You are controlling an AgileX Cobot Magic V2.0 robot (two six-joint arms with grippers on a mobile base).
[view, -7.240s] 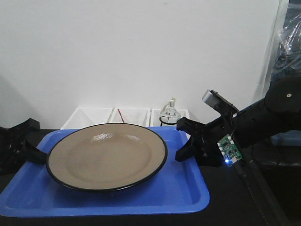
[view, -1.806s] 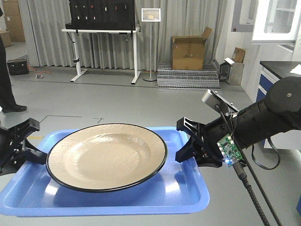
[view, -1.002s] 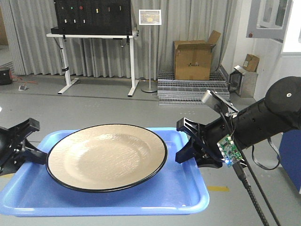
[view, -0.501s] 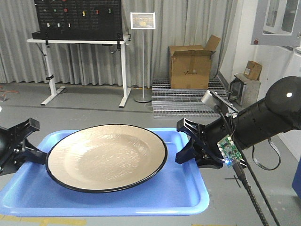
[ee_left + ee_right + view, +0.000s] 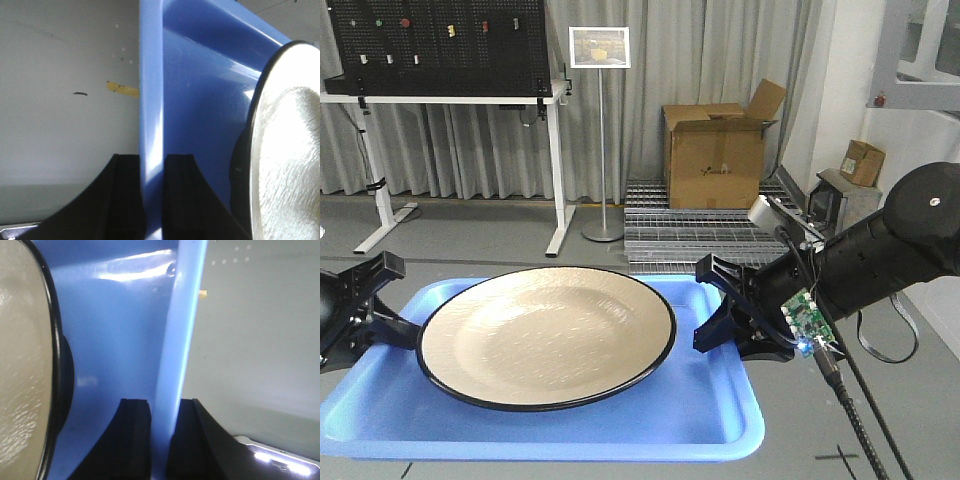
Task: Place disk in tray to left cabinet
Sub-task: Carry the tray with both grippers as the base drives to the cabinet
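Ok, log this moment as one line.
left fingers: shut on tray rim | right fingers: shut on tray rim | disk: flat on tray | tray: airborne

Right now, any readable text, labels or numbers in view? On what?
No text reads clearly in any view.
The framed sign: print too small to read.
The cardboard box: no legible print.
The tray and the disk: no markings visible.
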